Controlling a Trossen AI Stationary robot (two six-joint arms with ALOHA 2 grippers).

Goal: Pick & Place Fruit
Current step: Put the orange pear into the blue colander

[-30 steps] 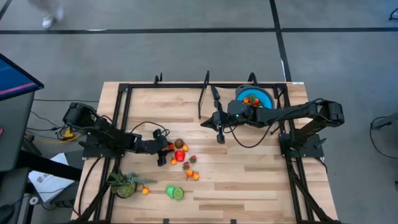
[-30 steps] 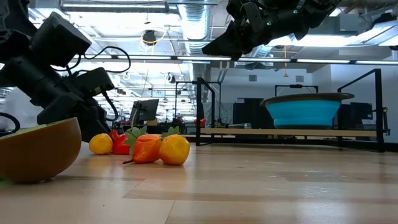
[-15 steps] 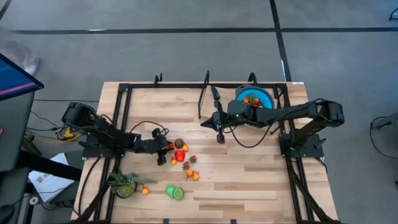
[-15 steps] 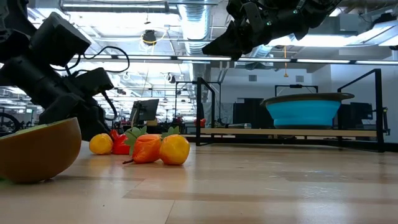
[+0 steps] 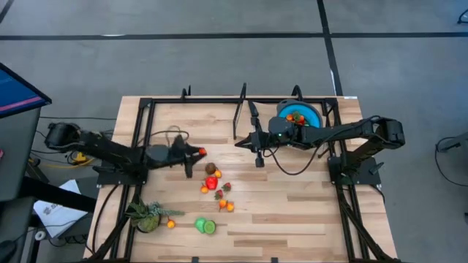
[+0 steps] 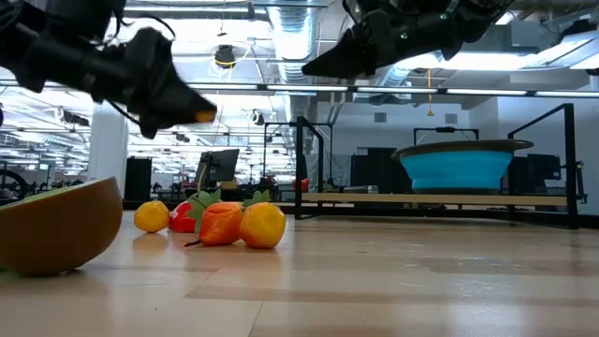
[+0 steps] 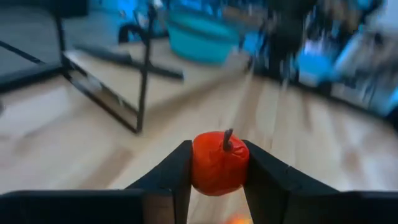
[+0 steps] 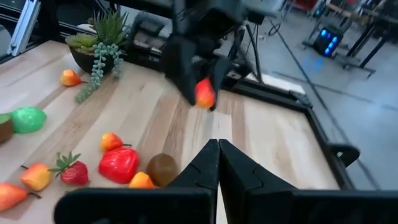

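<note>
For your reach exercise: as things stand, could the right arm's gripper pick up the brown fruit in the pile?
Probably not yet: the right gripper is shut and hangs above the table, away from the brown fruit. Nothing blocks the way.

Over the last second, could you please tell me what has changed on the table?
The left gripper has closed on a small red fruit from the cluster and lifted it off the table, swinging toward the far side. The right gripper stayed shut above the table; the blue bowl and remaining fruit did not move.
</note>
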